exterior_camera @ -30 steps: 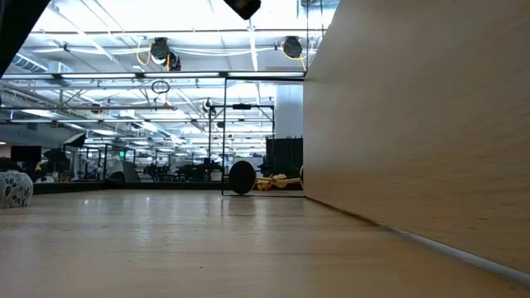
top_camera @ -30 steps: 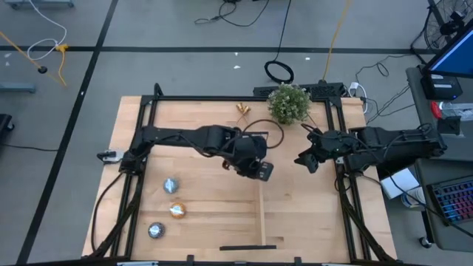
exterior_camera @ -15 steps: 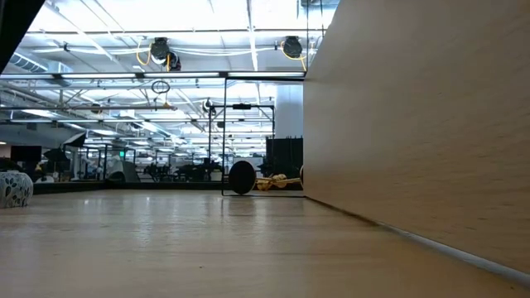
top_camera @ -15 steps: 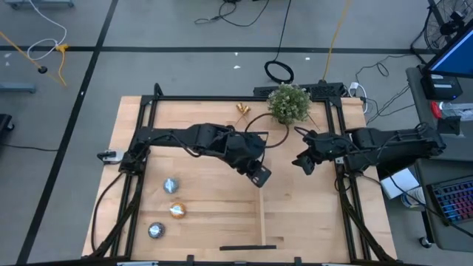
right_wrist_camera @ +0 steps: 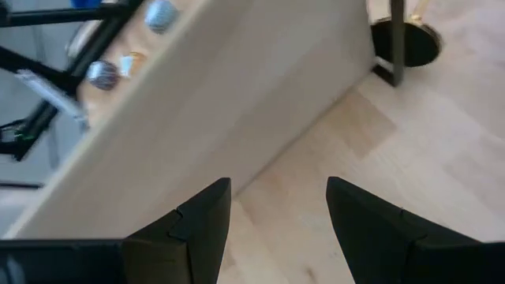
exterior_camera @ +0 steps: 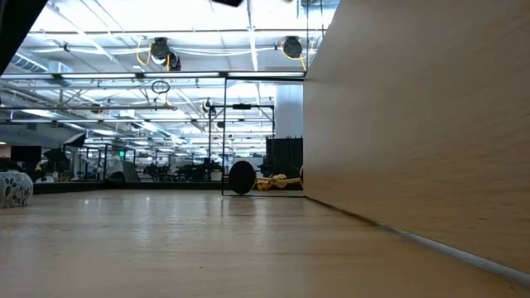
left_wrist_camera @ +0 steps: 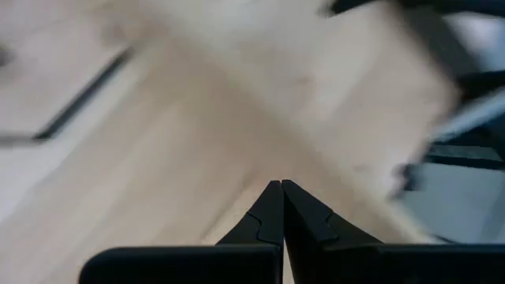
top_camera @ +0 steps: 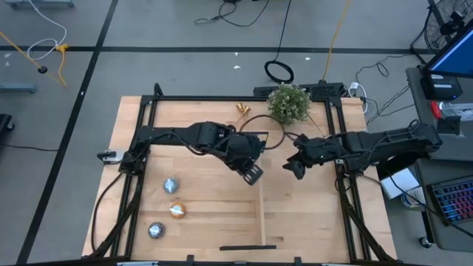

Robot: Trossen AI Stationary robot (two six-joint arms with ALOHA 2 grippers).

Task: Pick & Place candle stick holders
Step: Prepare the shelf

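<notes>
The gold candle stick holders [top_camera: 242, 109] lie on the wooden table near its far edge, left of the potted plant; the low view shows them far off [exterior_camera: 277, 182]. No gripper touches them. My left gripper [top_camera: 253, 177] hangs shut over the middle of the table, fingertips together [left_wrist_camera: 282, 185], nothing between them. My right gripper [top_camera: 290, 171] hovers a little to its right, just right of the upright wooden divider, open, with bare table between its fingers [right_wrist_camera: 278, 189].
An upright wooden divider [top_camera: 261, 214] runs from mid-table to the near edge and fills the right of the low view [exterior_camera: 414, 124]. Three small round silver and gold discs [top_camera: 171, 185] sit at the near left. A green potted plant [top_camera: 288, 103] stands at the far edge.
My right gripper has gone toward the table's left and near edges, closer to the divider, still open. My left gripper has rolled about its own axis and shifted a little toward the table's left edge.
</notes>
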